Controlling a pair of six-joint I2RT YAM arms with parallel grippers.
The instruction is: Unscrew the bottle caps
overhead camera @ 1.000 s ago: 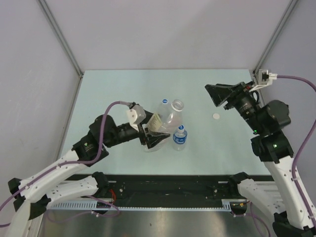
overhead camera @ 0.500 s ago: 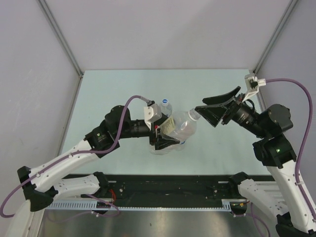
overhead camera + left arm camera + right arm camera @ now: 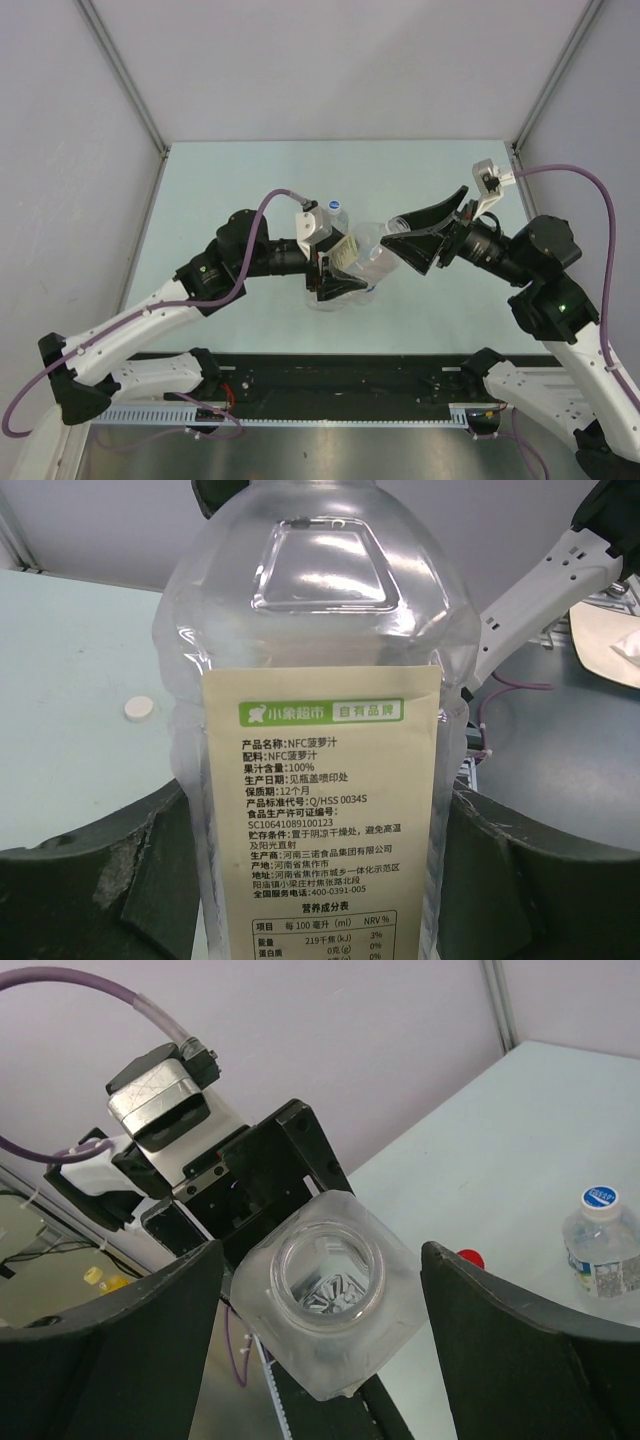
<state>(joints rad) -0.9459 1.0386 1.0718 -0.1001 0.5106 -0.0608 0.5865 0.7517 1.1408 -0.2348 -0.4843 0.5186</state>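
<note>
- Left gripper (image 3: 335,270) is clamped on the large bottle (image 3: 365,255), one dark finger (image 3: 90,880) pressed to each side of the clear body, with the yellowish label (image 3: 320,810) facing its wrist camera.
- That bottle is up off the table (image 3: 230,180), tipped over with its neck pointing across at the other arm.
- Right gripper (image 3: 395,234) is right there at the neck, jaws spread wide, one finger (image 3: 100,1360) on each side and daylight showing between both fingers and the plastic: nothing held.
- From the right wrist you look straight down the mouth of the large bottle (image 3: 328,1285): it's uncapped, the rim bare.
- The white cap (image 3: 138,708) lies loose and flat on the table, well apart from the bottle.
- Further out, a small bottle (image 3: 600,1255) stands upright with its blue cap (image 3: 600,1197) on.
- A red cap (image 3: 468,1257) peeks out just past the large bottle's shoulder; can't tell whether it's loose or on a bottle.
</note>
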